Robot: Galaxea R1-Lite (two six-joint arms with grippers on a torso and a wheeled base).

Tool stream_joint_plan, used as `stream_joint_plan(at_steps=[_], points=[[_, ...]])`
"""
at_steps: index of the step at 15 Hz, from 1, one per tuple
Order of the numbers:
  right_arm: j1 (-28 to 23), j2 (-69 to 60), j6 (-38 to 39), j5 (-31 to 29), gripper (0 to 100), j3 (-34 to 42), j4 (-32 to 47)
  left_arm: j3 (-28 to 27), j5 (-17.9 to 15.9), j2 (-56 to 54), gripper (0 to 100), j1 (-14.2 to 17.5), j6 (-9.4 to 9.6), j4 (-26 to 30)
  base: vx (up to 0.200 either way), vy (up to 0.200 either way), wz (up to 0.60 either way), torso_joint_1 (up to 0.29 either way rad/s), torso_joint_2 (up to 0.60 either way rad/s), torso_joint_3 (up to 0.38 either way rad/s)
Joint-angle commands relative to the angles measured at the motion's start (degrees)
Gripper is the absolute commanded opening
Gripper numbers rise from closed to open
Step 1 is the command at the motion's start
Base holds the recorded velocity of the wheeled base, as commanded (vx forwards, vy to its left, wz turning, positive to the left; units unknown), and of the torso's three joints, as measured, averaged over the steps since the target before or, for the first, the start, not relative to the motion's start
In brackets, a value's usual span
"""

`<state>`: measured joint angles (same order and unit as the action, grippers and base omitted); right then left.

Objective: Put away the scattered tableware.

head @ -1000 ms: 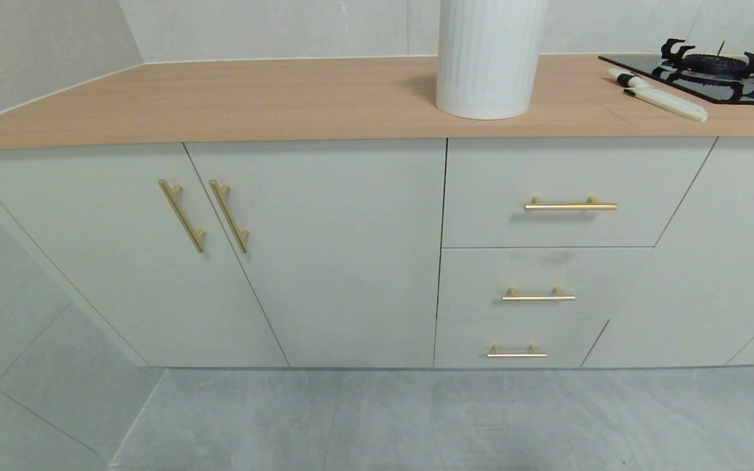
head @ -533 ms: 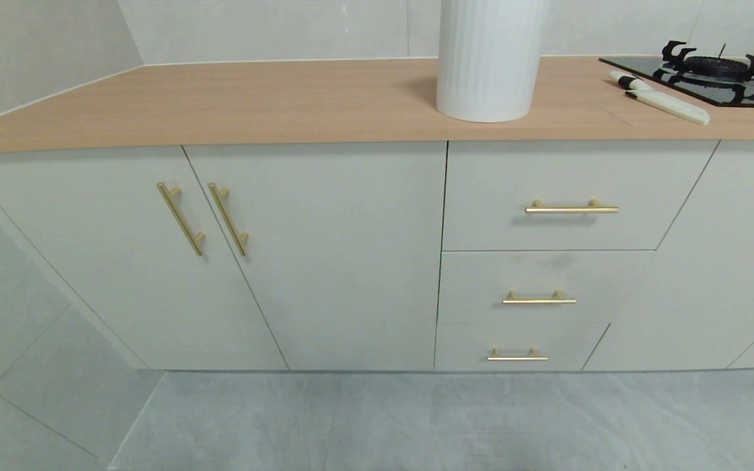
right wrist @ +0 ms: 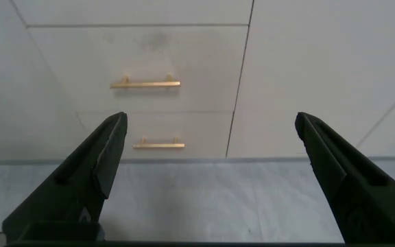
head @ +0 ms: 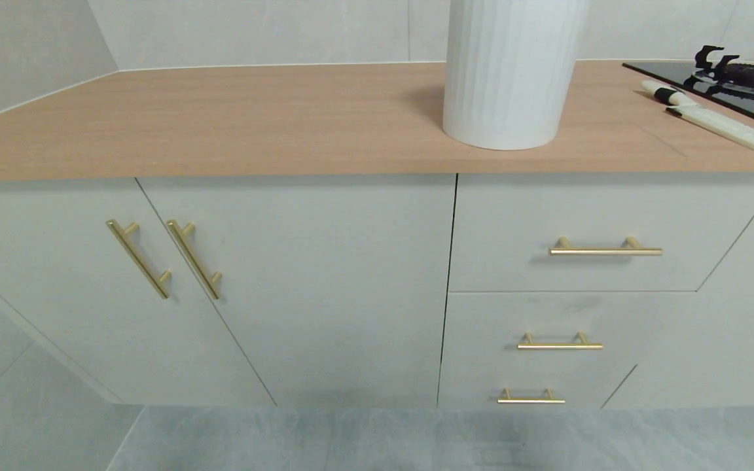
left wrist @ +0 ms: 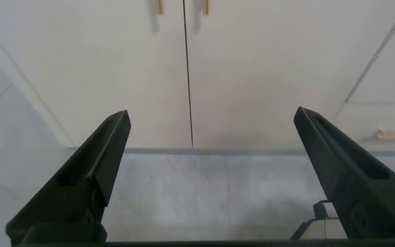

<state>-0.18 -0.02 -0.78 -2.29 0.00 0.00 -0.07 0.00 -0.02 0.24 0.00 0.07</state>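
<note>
A white-handled knife (head: 720,122) and a short white utensil with a black band (head: 667,95) lie on the wooden counter (head: 220,118) at the far right, beside the black gas hob (head: 743,82). A tall white ribbed cylinder (head: 511,72) stands on the counter near its front edge. My left gripper (left wrist: 211,130) hangs low and open, facing the cabinet doors (left wrist: 184,68) above the floor. My right gripper (right wrist: 211,130) is also open and low, facing the lower drawers (right wrist: 146,84). Nothing is between either gripper's fingers.
Below the counter are two cabinet doors with slanted gold handles (head: 138,258) on the left and three drawers with gold bar handles (head: 606,250) on the right. Grey tiled floor (head: 377,438) runs in front. A tiled wall closes the left corner.
The whole head view has shifted: the counter and cabinets now appear larger and lower, so the camera has moved closer. The objects on the counter have not moved.
</note>
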Motion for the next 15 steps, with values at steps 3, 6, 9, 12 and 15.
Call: stream_joint_plan(at_steps=[3, 6, 9, 12, 15], points=[[0.01, 0.11, -0.01, 0.01, 100, 0.00, 0.00, -0.01, 0.00, 0.02, 100, 0.02, 0.00, 0.01, 0.200, 0.000, 0.00, 0.002, 0.00, 0.006], [0.01, 0.11, -0.01, 0.01, 100, 0.00, 0.00, -0.01, 0.00, 0.02, 100, 0.02, 0.00, 0.01, 0.200, 0.000, 0.00, 0.004, 0.00, 0.004], [0.01, 0.11, 0.08, 0.01, 100, 0.00, 0.00, 0.07, 0.00, 0.02, 100, 0.02, -0.09, 0.01, 0.067, 0.000, 0.00, 0.001, 0.00, 0.001], [0.01, 0.11, -0.01, 0.01, 100, 0.00, 0.00, -0.01, 0.00, 0.02, 100, 0.02, -0.09, 0.01, 0.000, 0.000, 0.00, 0.000, 0.00, 0.000], [0.01, 0.11, -0.01, 0.01, 100, 0.00, 0.00, -0.01, 0.00, 0.02, 100, 0.02, -0.09, 0.01, 0.000, 0.000, 0.00, 0.000, 0.00, 0.000]])
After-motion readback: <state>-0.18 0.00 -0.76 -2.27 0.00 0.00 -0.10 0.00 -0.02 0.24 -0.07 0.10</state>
